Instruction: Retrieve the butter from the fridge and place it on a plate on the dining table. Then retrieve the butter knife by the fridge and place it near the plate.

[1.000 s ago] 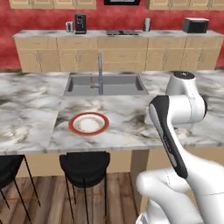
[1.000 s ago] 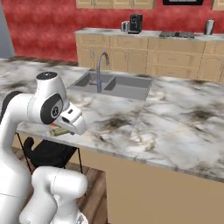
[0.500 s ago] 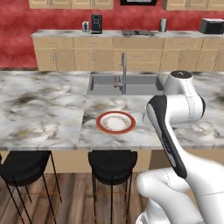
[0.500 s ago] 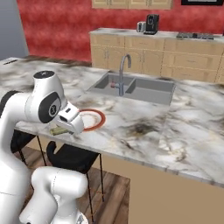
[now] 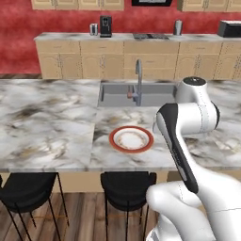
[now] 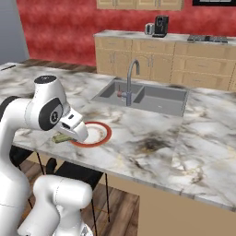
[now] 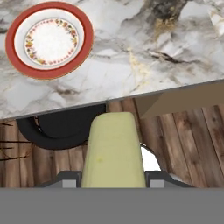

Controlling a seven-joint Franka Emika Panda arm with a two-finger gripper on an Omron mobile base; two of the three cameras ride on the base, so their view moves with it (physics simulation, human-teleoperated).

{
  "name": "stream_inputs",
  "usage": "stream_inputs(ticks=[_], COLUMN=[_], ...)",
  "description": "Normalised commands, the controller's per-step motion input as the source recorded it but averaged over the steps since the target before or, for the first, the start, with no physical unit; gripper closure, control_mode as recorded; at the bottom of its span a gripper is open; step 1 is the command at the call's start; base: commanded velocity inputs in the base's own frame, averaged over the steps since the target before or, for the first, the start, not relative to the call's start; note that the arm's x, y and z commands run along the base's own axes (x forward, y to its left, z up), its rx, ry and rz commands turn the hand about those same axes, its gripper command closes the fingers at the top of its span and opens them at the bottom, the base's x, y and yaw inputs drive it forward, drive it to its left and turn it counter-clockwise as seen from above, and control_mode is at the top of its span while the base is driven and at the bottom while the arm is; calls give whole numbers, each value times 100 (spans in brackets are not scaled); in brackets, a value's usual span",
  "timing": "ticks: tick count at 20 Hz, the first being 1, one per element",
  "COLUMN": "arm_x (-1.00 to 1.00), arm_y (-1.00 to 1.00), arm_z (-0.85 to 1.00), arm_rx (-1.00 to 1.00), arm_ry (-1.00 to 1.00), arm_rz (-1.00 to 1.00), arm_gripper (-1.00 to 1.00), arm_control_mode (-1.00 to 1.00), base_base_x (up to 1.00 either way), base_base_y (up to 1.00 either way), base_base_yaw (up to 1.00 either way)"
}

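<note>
My gripper [image 6: 63,137] is shut on the butter [image 6: 58,138], a pale yellow-green stick, and hangs just off the near edge of the dining table [image 6: 161,138]. In the hand view the butter [image 7: 113,151] stands up between my fingertips, over the wooden floor. The plate [image 7: 49,39], red-orange rimmed with a whitish centre, lies on the marble at the upper left. It sits near the table's front edge [image 5: 131,139], just beyond my hand [image 6: 97,133]. The butter knife is out of view.
A sunken grey sink [image 5: 122,94] with a tap [image 5: 138,80] lies behind the plate. Black stools [image 5: 128,181] [image 5: 28,190] stand under the table's edge. A grey fridge side [image 6: 9,32] shows far left. Tan cabinets [image 5: 141,61] line the red wall.
The base has driven sideways along the table, so the whole scene has shifted; the plate now lies closer in front of my hand. The gripper keeps hold of the butter.
</note>
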Motion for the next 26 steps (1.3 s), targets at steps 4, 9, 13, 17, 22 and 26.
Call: stream_inputs(ticks=[4,9,13,17,22,26], arm_x=[0,0,0,10,56,72], arm_y=[0,0,0,2,12,7], arm_z=[0,0,0,0,0,0], arm_rx=[0,0,0,0,-1,-2], arm_ry=[0,0,0,0,-3,-4], arm_rz=[0,0,0,0,0,1], arm_gripper=[100,100,100,100,100,100], arm_control_mode=[100,100,100,-100,-100,-100], base_base_x=[60,71,50,32,0,0], base_base_y=[0,1,11,6,0,0], base_base_yaw=[0,0,0,0,0,0])
